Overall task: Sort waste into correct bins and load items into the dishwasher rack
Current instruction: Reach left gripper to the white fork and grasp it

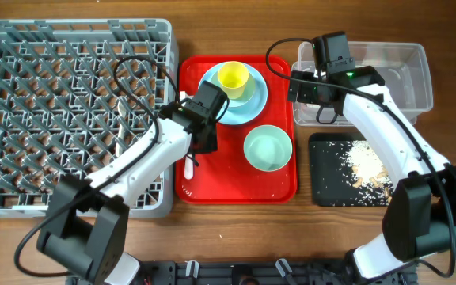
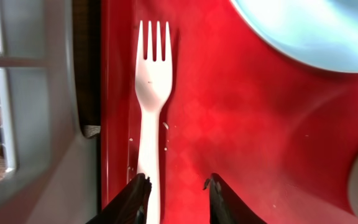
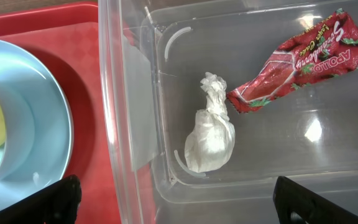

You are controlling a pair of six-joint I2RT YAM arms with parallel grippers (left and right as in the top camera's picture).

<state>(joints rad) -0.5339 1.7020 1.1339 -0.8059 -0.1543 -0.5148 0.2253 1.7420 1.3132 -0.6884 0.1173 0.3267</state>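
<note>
A white fork (image 2: pixel 153 81) lies on the red tray (image 2: pixel 241 124), near its left rim. My left gripper (image 2: pixel 177 183) is open low over the fork's handle, which runs beside the left finger; the gripper also shows in the overhead view (image 1: pixel 202 136). My right gripper (image 3: pixel 176 199) is wide open and empty above the clear tub (image 3: pixel 123 124). The white tissue scrap (image 3: pixel 211 137) and the red foil wrapper (image 3: pixel 297 59) lie in the tub. The yellow cup (image 1: pixel 233 77) stands in a bowl on the blue plate (image 1: pixel 248 104). The green bowl (image 1: pixel 268 147) sits on the tray. I cannot make out the spoon.
The grey dishwasher rack (image 1: pixel 70 111) fills the left side, its edge right beside the red tray. The black tray (image 1: pixel 327 174) with rice-like scraps (image 1: pixel 366 166) lies in front of the clear tub (image 1: pixel 402 71).
</note>
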